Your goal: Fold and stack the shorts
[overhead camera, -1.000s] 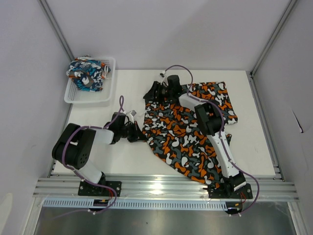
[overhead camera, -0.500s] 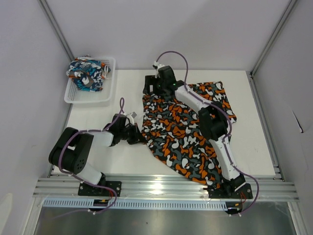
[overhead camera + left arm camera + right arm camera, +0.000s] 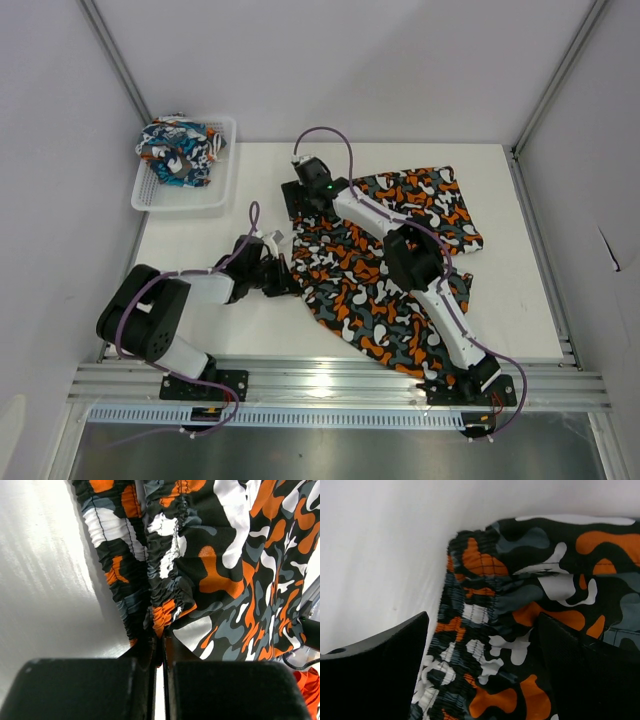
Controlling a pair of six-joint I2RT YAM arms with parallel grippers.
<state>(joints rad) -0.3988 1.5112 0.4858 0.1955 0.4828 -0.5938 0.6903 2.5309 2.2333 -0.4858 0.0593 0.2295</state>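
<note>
Left end effector (image 3: 281,278): clamped tight on the gathered elastic waistband (image 3: 160,575) of the camouflage shorts (image 3: 385,285), at the garment's left edge.
Right end effector (image 3: 297,200): fingers (image 3: 380,672) spread wide and holding nothing, poised over the waistband's far left corner. I cannot tell whether they touch the cloth.
Camouflage shorts: spread mostly flat across the middle and right of the bench (image 3: 205,225), partly under the right arm.
Cartoon-print shorts (image 3: 178,150): bunched in the white mesh basket (image 3: 185,200) at the far left corner of the bench, well apart from the camouflage pair.
Left edge: the waistband runs between the two end effectors, puckered and slightly lifted where the left one pinches it.
Near edge: the lowest hem lies close to the front edge of the bench, near the right arm's base.
Right edge: one leg reaches toward the right side, with a bare strip of bench beyond it.
Open room, left: bare bench between the basket, the left arm and the waistband.
Open room, far: a bare strip behind the shorts, up to the back wall (image 3: 350,60).
</note>
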